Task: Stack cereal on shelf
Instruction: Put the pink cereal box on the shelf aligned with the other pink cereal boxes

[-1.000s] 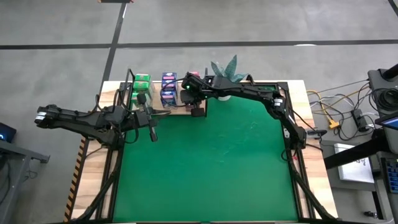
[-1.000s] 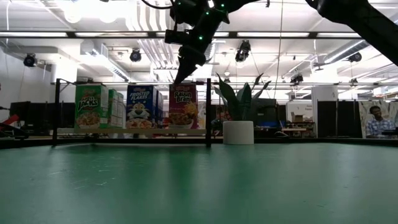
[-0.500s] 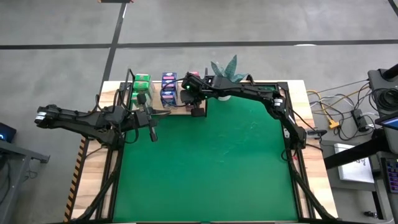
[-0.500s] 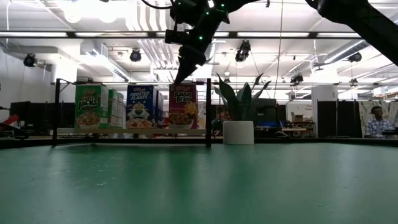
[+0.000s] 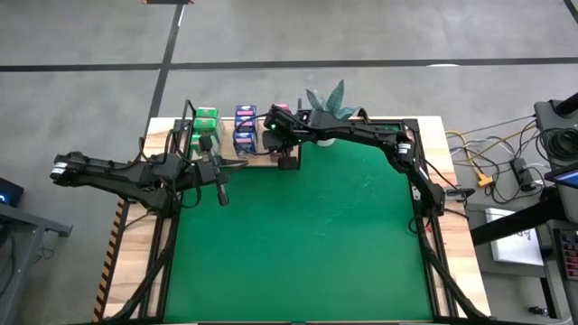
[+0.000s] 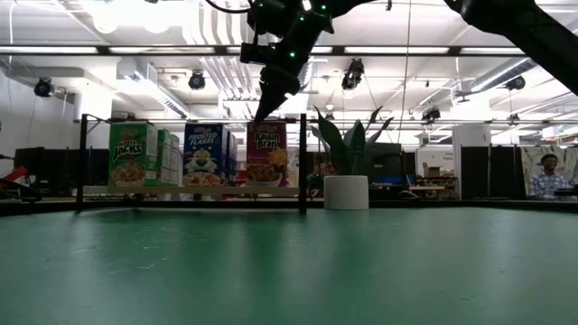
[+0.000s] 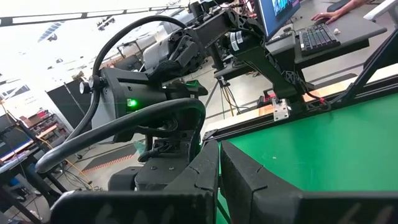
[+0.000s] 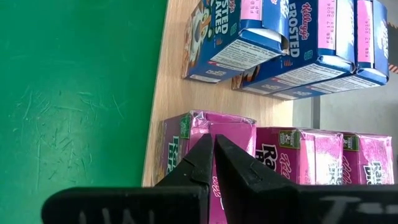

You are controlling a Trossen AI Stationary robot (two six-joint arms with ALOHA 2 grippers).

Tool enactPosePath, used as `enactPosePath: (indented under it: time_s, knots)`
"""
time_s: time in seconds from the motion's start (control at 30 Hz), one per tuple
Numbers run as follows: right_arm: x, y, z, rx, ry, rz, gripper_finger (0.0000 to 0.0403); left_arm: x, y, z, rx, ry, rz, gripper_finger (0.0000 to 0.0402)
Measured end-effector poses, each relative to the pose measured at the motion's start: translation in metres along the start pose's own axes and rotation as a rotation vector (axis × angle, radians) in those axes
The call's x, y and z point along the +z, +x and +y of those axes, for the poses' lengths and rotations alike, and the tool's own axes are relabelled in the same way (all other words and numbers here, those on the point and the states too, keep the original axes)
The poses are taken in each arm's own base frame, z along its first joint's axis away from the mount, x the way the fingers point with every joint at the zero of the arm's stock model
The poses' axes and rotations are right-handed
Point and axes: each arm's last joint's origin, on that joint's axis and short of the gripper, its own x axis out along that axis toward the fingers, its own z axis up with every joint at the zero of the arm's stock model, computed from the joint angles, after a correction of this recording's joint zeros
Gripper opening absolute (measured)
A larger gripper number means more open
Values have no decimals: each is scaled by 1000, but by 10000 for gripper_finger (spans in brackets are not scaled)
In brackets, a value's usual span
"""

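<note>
Three pink boxes [image 8: 273,155], three blue boxes [image 8: 292,43] and green boxes [image 6: 135,155] stand on the shelf [image 5: 237,155] at the green tabletop's [image 5: 307,235] far left. Right claw [image 8: 211,163] clenched above the pink row; left claw [image 7: 219,177] clenched nearby.

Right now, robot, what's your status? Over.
Right gripper shut, empty, above front pink printed cereal carton. Left gripper shut, waiting near front edge of light-wood shelf board. Nothing blocking.

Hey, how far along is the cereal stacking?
Nearly done: green cartons, blue cartons and pink cartons all stand on the shelf. The right hand hovers, fingers together, over the front pink carton. The left hand waits alongside. No cartons show on the table.
</note>
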Motion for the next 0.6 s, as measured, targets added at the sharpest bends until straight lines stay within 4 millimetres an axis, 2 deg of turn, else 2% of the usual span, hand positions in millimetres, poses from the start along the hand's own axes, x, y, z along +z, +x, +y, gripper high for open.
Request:
enactPosePath:
  time_s: [0.6]
  knots:
    - [1,-1,0,-5,-2,-9,11,0,0,0,0,0,0,0]
